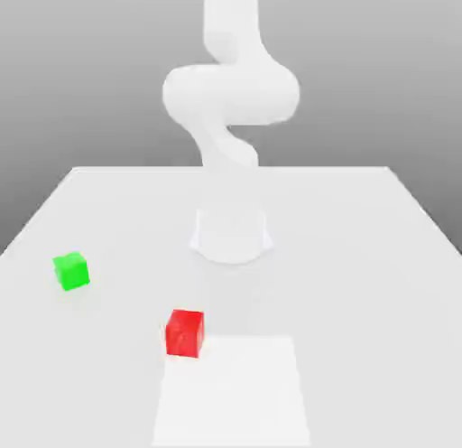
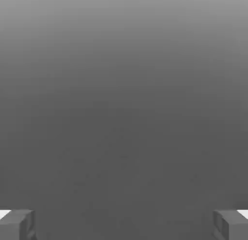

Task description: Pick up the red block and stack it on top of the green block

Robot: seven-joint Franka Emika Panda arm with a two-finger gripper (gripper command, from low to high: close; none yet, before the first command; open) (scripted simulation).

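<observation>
The red block [image 1: 185, 334] sits apart from the green block [image 1: 72, 271].

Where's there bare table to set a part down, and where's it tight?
Bare: the stretch between the green block and red block; the surface at the exterior view's right of the arm's base; most of the white patch. Tightest: the white patch's corner by the red block.

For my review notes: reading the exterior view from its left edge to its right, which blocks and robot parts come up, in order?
Green block → red block → the arm's round base.
</observation>
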